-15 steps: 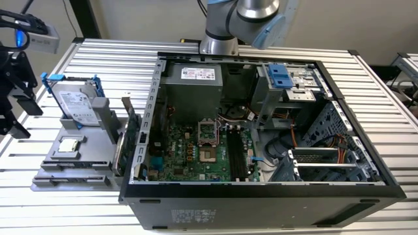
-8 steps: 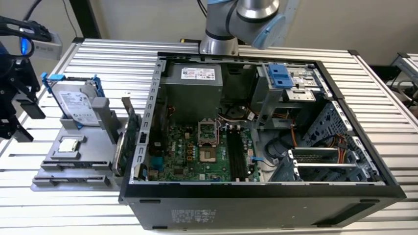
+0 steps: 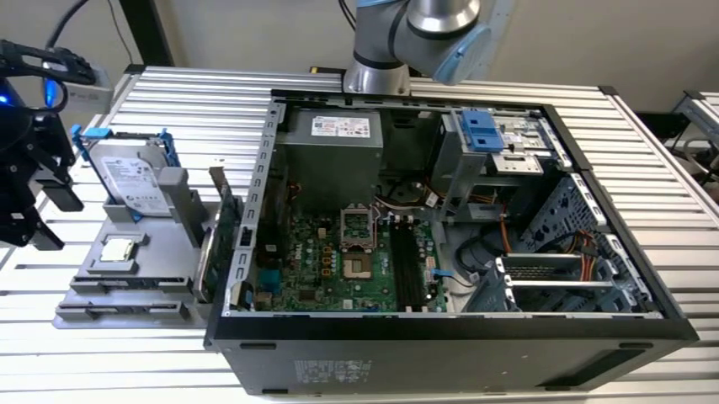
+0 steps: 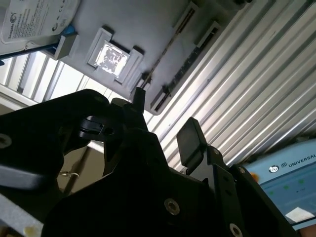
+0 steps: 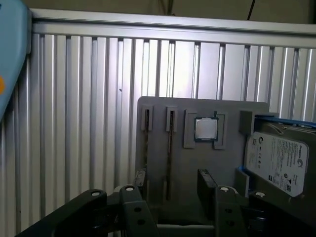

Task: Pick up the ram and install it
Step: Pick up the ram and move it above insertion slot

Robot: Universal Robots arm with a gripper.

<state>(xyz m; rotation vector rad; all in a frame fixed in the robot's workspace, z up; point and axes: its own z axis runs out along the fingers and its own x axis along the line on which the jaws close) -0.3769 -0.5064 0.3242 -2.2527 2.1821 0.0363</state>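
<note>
exterior view: the gripper [image 3: 53,219] hangs clear of the edge of the gray holder [image 3: 135,290], on the exterior view's left; second wrist view: its fingers [image 4: 190,140] gape, empty; first wrist view: the ram [image 5: 170,148] stands edge-on in a slot near the processor [image 5: 206,128].

Bright even light, table [image 3: 663,151] gleaming, glare on the processor chip [image 4: 112,58], gripper [image 4: 165,112] silhouetted dark, case [image 3: 450,362] interior shadowed.
</note>
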